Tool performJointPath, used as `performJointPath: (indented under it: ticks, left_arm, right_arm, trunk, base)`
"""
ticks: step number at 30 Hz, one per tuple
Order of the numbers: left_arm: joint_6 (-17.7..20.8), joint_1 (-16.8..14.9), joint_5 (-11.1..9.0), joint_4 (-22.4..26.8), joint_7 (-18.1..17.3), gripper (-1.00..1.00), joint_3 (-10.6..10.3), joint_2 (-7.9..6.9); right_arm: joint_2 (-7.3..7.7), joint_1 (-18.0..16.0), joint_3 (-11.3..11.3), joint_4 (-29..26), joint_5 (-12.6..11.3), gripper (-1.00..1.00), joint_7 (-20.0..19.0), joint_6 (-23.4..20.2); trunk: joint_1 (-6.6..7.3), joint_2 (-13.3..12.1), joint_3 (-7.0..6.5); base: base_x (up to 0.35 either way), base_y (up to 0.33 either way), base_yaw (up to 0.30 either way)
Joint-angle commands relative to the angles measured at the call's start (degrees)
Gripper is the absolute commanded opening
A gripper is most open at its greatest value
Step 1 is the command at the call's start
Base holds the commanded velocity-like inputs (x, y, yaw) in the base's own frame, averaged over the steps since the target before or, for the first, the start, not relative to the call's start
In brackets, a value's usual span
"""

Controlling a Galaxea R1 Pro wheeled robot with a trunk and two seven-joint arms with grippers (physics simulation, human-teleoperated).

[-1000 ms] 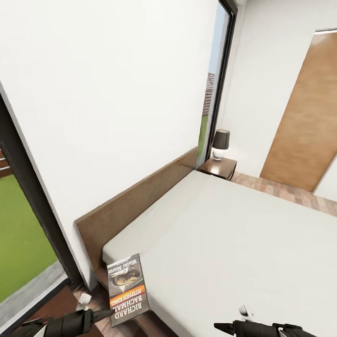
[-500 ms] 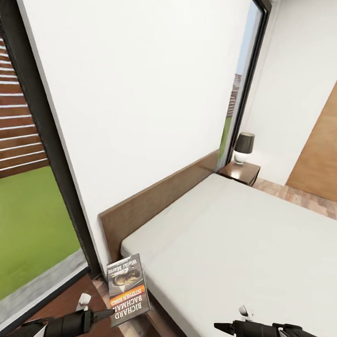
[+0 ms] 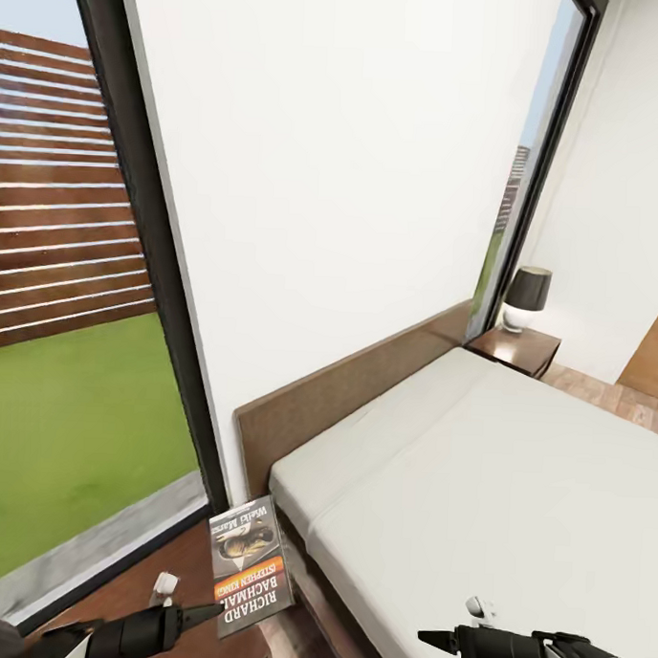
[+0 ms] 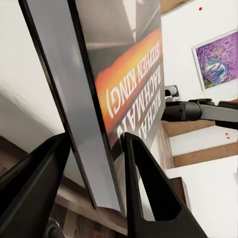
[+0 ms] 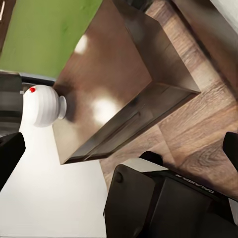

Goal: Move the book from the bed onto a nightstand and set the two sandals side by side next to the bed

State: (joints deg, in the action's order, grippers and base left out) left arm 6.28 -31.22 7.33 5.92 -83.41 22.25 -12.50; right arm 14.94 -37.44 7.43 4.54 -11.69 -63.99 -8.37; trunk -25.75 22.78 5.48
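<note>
**You held the book clamped by one edge, clear of the bed, with a nightstand close under the left arm.**

Your left gripper [image 3: 211, 611] had its fingers [image 4: 144, 188] closed on the lower edge of the Bachman paperback [image 3: 249, 565], which stood up beyond the fingertips, past the bed [image 3: 476, 469] corner. That thin edge grip could have let it pivot or slip during a swing. Your right gripper [image 3: 428, 640] held nothing; how far its fingers were parted I couldn't tell. The lamp [image 5: 44, 105] on the nearer nightstand [image 5: 106, 89] beyond them risked a knock; the other nightstand [image 3: 513, 347] stood well away.
</note>
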Motion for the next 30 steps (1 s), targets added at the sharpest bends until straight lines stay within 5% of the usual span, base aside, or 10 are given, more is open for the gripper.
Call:
performJointPath:
  ticks: [1,30]
  left_arm:
    - [0.6,-0.1,0.5,0.0,-0.3,-1.00,0.8,0.02]
    - [0.6,-0.1,0.5,0.0,-0.3,-1.00,0.8,0.02]
  right_arm:
    - [0.00,-0.1,0.4,0.1,-0.6,1.00,-0.3,-0.5]
    - [0.00,-0.1,0.4,0.1,-0.6,1.00,-0.3,-0.5]
  trunk:
    - [-0.04,0.1,0.13]
    - [-0.04,0.1,0.13]
  base:
    - [0.000,0.000,0.284]
    - [0.000,0.000,0.284]
